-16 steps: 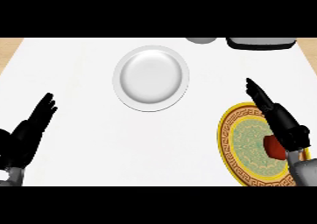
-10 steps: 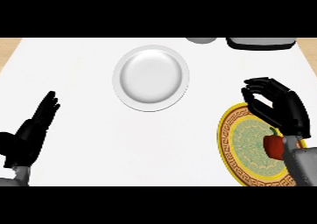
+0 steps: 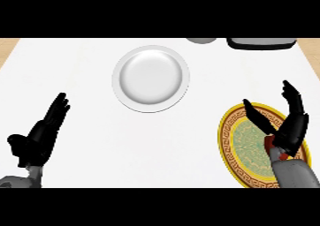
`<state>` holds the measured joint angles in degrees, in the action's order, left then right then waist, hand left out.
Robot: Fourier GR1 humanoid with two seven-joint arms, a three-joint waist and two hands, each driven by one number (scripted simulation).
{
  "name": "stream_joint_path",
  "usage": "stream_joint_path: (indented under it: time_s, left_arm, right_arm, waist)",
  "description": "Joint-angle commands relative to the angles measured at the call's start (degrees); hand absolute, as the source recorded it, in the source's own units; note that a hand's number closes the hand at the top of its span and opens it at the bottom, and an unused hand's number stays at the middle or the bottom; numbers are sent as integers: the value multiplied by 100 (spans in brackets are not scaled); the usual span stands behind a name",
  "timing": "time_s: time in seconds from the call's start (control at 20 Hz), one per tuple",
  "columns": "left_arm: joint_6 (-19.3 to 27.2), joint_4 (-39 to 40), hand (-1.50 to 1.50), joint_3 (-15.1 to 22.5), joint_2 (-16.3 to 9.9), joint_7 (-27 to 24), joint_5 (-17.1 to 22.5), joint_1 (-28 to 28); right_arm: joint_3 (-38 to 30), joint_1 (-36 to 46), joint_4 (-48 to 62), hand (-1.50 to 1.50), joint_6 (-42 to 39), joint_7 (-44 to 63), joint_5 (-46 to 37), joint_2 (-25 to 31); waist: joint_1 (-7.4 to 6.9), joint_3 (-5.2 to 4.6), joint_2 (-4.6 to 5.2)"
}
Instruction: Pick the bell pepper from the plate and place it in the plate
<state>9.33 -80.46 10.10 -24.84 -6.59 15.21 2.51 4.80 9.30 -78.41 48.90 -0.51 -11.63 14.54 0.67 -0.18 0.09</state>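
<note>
right hand (image 3: 290,128) spread open above bell pepper (image 3: 269,142) on patterned plate (image 3: 241,145)

Each forearm is a smooth, rounded grey cylinder ending in a black hand: the left hand (image 3: 37,140) and right hand (image 3: 290,128) have slim, tapering fingers and a thumb.

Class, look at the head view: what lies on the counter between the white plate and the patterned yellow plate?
Nothing: between the white plate and the patterned yellow plate the head view shows only bare white counter.
</note>
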Motion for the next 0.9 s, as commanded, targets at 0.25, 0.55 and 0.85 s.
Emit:
stream_joint_path:
  time_s: [0.25, 0.55, 0.85]
  left_arm:
    - [-293, 305, 0, -111, 132, -261, -48, -66]
    - [-224, 307, 0, -119, 166, -149, -82, 2]
    - [-283, 472, 0, -150, 169, -244, -142, 98]
  right_arm:
    - [470, -1116, -918, -150, 1430, 1536, -2623, -492]
    - [139, -1890, -1447, -150, -226, 3191, -3986, -433]
    - [329, -2003, -2266, -150, -2336, 4961, -4600, -346]
  waist:
    - [14, -1, -35]
    - [37, -16, -38]
    - [-22, -16, -18]
